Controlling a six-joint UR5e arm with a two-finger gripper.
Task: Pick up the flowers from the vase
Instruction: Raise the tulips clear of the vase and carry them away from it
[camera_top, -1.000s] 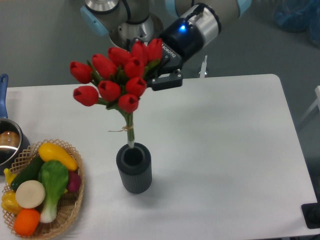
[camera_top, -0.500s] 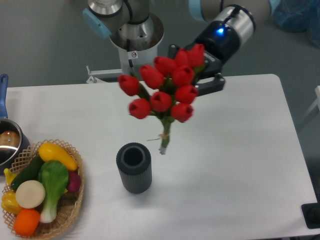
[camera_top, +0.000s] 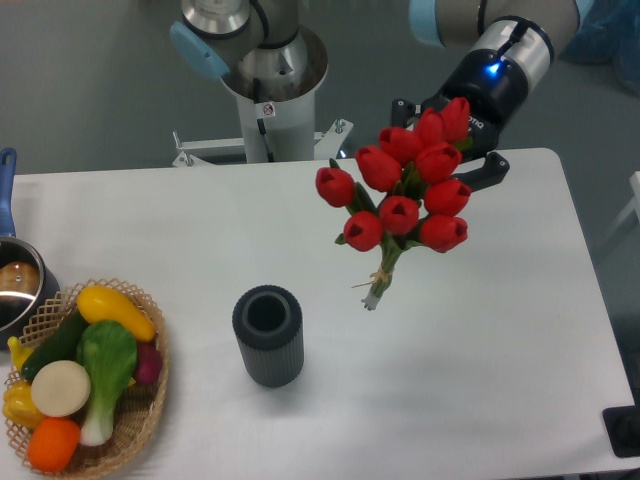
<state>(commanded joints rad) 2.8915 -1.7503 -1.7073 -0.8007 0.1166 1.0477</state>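
The flowers (camera_top: 405, 190), a bunch of red tulip buds with green stems tied in twine, hang in the air right of centre, stem ends pointing down-left above the table. My gripper (camera_top: 452, 150) is shut on the flowers among the upper buds, with one dark finger (camera_top: 488, 173) showing to their right and the other hidden behind them. The vase (camera_top: 268, 336), a dark grey ribbed cylinder, stands upright and empty on the white table, well to the lower left of the bunch.
A wicker basket (camera_top: 135, 425) of coloured vegetables sits at the front left corner. A metal pot (camera_top: 18, 285) with a blue handle (camera_top: 6, 185) is at the left edge. The arm's base (camera_top: 270, 75) rises behind the table's back edge.
The flowers, already clear of the vase, have travelled right with my gripper across the table. The vase stayed in place.
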